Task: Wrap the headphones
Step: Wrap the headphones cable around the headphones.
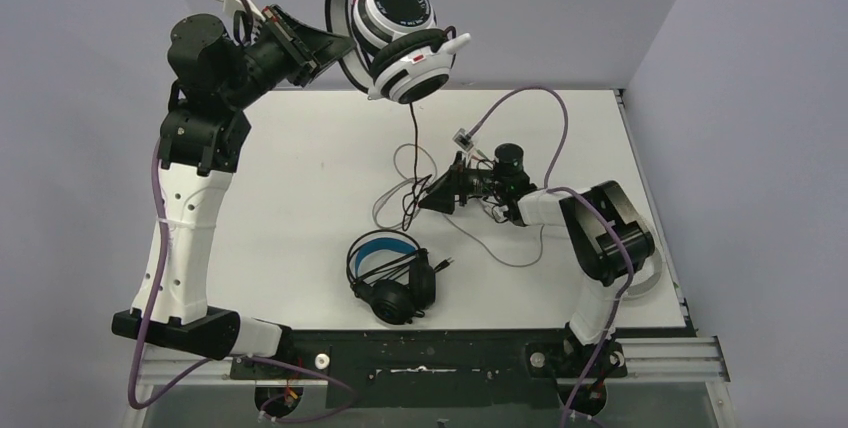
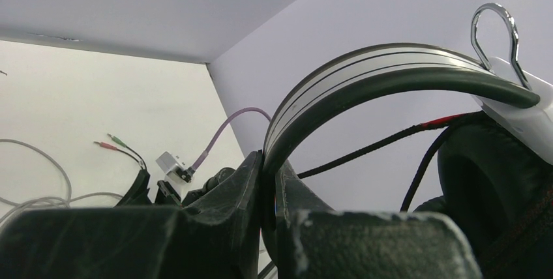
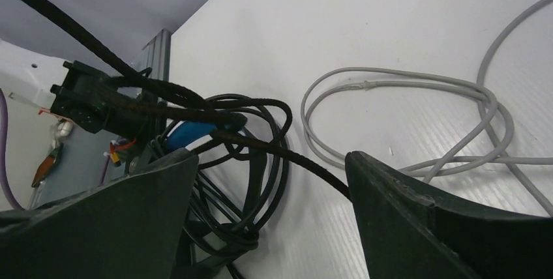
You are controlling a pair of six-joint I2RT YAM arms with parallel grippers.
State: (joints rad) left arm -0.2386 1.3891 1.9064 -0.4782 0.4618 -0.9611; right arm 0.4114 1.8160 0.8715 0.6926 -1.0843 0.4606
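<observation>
Top external view has the left end effector (image 1: 335,46) raised at the back, clamped narrow on the headband (image 2: 365,73) of the white headset (image 1: 400,38), which hangs in the air well above the surface (image 1: 300,178). Its braided cable (image 1: 413,138) drops straight down to the right end effector (image 1: 432,198), which sits low with its fingers spread wide. In the right wrist view that cable (image 3: 287,155) crosses the gap between the fingers, touching neither as far as I can tell.

The main hazard, as I judge it, is closing on the wrong strand. A grey cable (image 3: 391,83) lies in loops just beside the right finger, and smooth black coils lie near the left one, probably from the black headset (image 1: 390,273) resting toward the front. Pinching either along with the braided cable would drag a second headset into the wrap. The braided cable could also slide out of the open gap if the arm moves before closing. The left grip holds only a thin edge of the band, so a hard tug from below might pivot the cups or pull the band free
</observation>
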